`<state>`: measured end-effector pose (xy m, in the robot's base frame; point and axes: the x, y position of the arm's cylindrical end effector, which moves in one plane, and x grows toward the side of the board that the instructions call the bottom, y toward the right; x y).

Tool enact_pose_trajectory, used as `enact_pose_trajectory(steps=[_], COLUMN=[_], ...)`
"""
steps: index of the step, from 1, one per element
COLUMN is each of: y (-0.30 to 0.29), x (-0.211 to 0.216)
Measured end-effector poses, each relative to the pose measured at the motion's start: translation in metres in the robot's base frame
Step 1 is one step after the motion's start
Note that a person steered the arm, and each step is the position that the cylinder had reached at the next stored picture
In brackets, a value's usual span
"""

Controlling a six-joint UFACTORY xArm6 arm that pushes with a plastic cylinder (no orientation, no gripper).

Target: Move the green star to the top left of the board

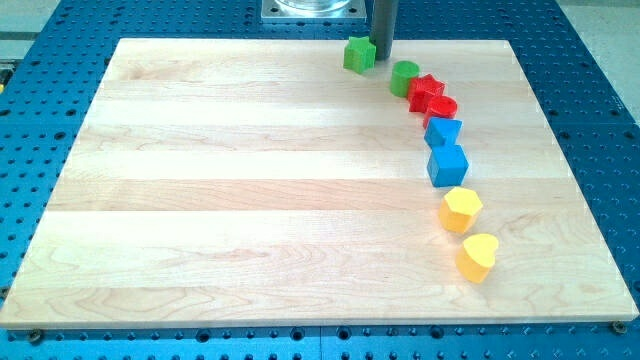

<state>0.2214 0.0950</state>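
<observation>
The green star (358, 54) lies near the view's top edge of the wooden board (250, 180), a little right of the middle. My tip (381, 53) stands right beside it, on its right side, touching or nearly touching it. A green cylinder (404, 77) lies just right and below the tip, apart from the star.
A curved row runs down the board's right side: a red star (427, 92), a red cylinder (442, 108), a blue block (442, 132), a blue cube (447, 165), a yellow hexagon (462, 209) and a yellow heart (478, 255). A metal mount (312, 9) sits at the top.
</observation>
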Motion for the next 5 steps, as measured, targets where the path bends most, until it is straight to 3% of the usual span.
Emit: enact_pose_trajectory(steps=[3,4,5], y=[-0.001,-0.026,-0.097], x=[0.000,0.008,0.023])
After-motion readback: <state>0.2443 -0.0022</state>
